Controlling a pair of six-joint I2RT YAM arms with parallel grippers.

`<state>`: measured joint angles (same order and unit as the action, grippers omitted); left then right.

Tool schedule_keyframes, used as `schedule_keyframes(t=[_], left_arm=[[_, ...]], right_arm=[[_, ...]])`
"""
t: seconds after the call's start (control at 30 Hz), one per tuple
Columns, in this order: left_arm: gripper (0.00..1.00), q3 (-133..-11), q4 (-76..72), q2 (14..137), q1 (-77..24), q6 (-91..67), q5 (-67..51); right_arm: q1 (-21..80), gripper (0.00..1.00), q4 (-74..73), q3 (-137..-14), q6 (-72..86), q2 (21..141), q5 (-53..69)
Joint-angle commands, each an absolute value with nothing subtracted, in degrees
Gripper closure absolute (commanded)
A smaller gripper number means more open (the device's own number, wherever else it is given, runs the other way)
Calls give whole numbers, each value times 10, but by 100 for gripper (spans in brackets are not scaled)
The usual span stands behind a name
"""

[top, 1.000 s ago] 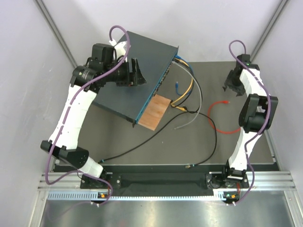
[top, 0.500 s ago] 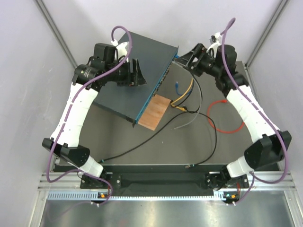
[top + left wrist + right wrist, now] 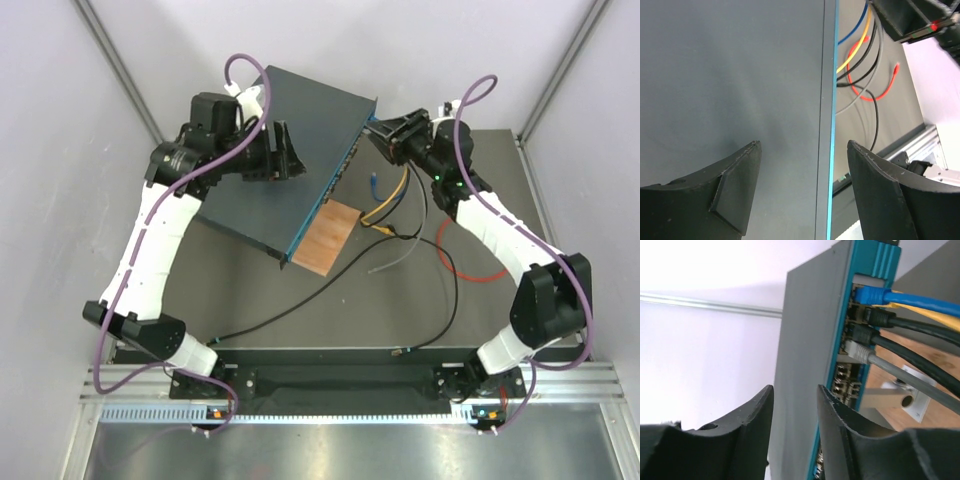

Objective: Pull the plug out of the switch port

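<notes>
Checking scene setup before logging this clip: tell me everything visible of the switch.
The switch is a large, flat, dark blue-grey metal box with a teal-edged port face. It lies skewed at the table's far left, ports facing right. At its far end a blue plug, two black plugs and a grey plug sit in neighbouring sockets. The left gripper, open, hangs above its flat top. A brown board lies beside its near end.

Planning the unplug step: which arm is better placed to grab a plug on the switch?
Right. The right gripper faces the plugs at the corner of the switch; the left gripper is over its flat top.
</notes>
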<state>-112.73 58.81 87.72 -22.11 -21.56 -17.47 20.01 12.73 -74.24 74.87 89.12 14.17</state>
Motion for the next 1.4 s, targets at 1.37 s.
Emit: schedule_keyframes(t=[1.37], left_arm=[[25, -1136, 612, 805, -219, -178, -156]], right_arm=[[257, 71, 265, -715, 848, 962, -61]])
